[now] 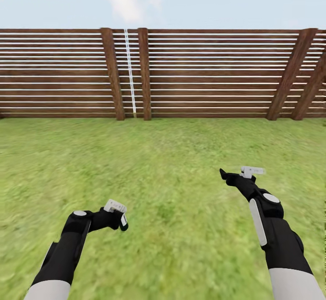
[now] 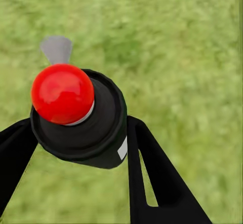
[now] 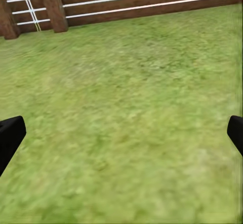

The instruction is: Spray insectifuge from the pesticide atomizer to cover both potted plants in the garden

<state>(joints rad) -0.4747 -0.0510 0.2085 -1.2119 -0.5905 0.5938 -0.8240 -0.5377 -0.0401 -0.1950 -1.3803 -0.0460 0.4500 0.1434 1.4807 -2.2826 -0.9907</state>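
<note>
My left gripper [image 1: 121, 221] is shut on the pesticide atomizer [image 1: 124, 224], held low over the lawn at the left. In the left wrist view I look down on the atomizer [image 2: 96, 138]: a dark round body with a red dome cap [image 2: 62, 93], a small white label and a grey nozzle tip. The black fingers [image 2: 147, 173] of the left gripper [image 2: 81, 150] press on both its sides. My right gripper [image 1: 225, 173] hangs open over the grass at the right with nothing in it. Its fingertips [image 3: 10, 135] stand far apart in the right wrist view. The potted plants are out of view.
A brown slatted wooden fence [image 1: 203, 73] with thick posts [image 1: 113, 73] runs across the far side of the lawn [image 1: 172, 164]. Grass stretches from the fence [image 3: 126, 6] to my arms.
</note>
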